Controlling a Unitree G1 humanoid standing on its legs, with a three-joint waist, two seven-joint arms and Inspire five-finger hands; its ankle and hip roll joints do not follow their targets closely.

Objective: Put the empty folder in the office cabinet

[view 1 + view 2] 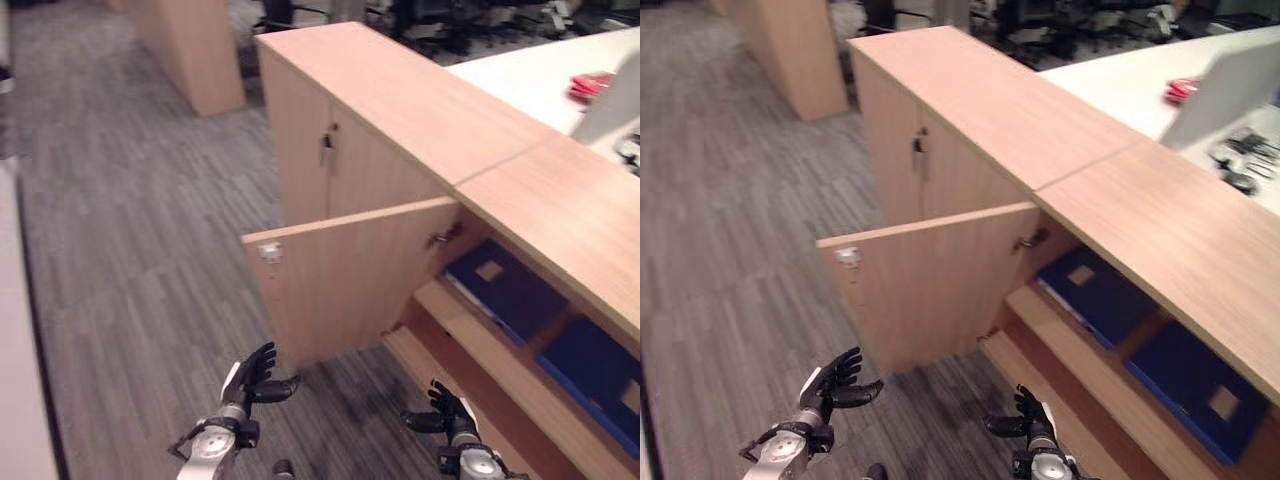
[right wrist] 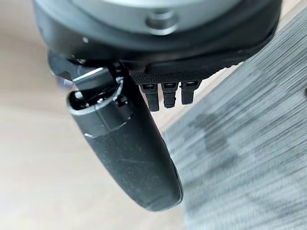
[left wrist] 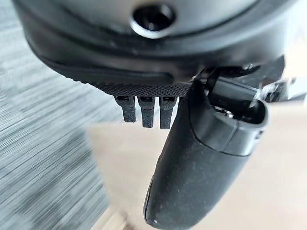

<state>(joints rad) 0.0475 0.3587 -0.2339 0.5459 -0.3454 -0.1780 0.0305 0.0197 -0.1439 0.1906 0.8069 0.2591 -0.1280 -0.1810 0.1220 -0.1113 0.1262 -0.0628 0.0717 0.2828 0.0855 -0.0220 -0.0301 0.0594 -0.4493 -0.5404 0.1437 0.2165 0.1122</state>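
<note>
Left eye view: cabinet [image 1: 400, 110], door [image 1: 350, 275] swung open. Two blue folders [image 1: 505, 290] lay inside on shelf [image 1: 480, 335]. Left hand [image 1: 250, 378] and right hand [image 1: 448, 408] below door, fingers loosely spread, holding nothing.

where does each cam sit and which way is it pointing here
Left eye view: on the head, looking down at the cabinet, its open door, blue folders; both robot hands low, left robot hand, right robot hand.
Right eye view: same scene from slightly to the side.
Left wrist view: along that robot hand, open, toward wood and carpet.
Right wrist view: the same for the right, open.
Both wrist views share wood and carpet.
</note>
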